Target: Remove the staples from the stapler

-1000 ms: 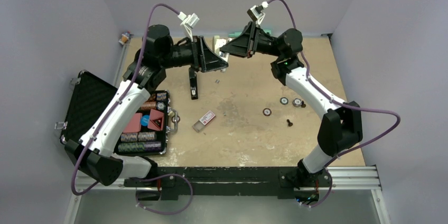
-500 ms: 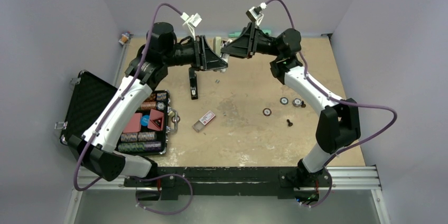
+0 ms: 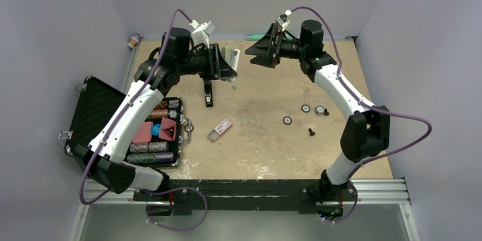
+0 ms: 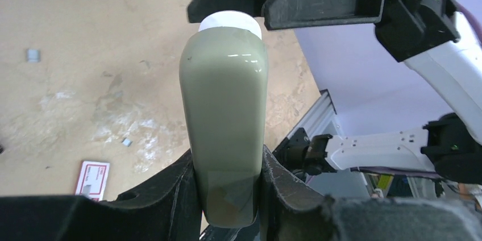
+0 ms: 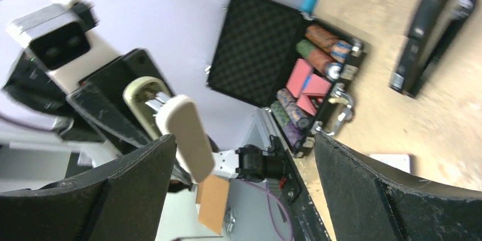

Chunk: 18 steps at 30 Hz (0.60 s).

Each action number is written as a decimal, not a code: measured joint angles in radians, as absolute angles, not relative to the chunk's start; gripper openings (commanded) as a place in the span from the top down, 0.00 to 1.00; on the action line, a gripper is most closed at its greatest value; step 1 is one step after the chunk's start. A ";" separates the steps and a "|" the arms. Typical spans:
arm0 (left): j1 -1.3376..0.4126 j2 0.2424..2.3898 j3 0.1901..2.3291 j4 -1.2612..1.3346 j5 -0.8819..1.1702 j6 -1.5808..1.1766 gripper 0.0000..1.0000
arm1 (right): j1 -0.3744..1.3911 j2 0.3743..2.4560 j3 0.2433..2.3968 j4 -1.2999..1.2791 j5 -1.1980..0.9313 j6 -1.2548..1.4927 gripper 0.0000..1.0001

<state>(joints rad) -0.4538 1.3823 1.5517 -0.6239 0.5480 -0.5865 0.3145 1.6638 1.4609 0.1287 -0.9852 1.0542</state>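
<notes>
Stapler [image 3: 208, 91] is seen lying splayed open on the tabletop [image 3: 261, 138], with staples [image 3: 233, 87] near it, toward the right arm. Beyond the stapler, a green piece [image 4: 224, 110] is clamped in the left tool [image 4: 227, 187]. The right tool [image 5: 243, 144] is spread wide and empty, close to that piece but apart.

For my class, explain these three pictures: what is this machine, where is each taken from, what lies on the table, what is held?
These are two robot arms bolted to a table edge. One picture looks down from above; the others come from a camera on each wrist. The left pincer grips a pale green oblong piece. The right pincer is open and empty. On the table lie a black stapler, tiny staples, a small labelled box and an open case of chips.
</notes>
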 measured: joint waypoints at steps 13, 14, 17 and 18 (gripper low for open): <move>-0.452 1.449 1.600 -0.776 0.296 -0.583 1.00 | 0.263 1.642 1.422 -0.229 -0.828 0.845 0.05; -0.452 1.458 1.600 -0.781 0.283 -0.583 1.00 | 0.263 1.634 1.422 -0.243 -0.819 0.835 0.05; -0.452 1.493 1.600 -0.789 0.241 -0.583 1.00 | 0.263 1.599 1.422 -0.283 -0.790 0.808 0.05; -0.452 1.505 1.601 -0.788 0.231 -0.584 1.00 | 0.263 1.584 1.422 -0.296 -0.778 0.799 0.05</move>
<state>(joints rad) -0.4519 1.5055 1.6009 -0.7883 0.2314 -0.5838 0.2630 1.5841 1.4220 -0.2958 -0.7780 0.7994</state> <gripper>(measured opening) 0.376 0.953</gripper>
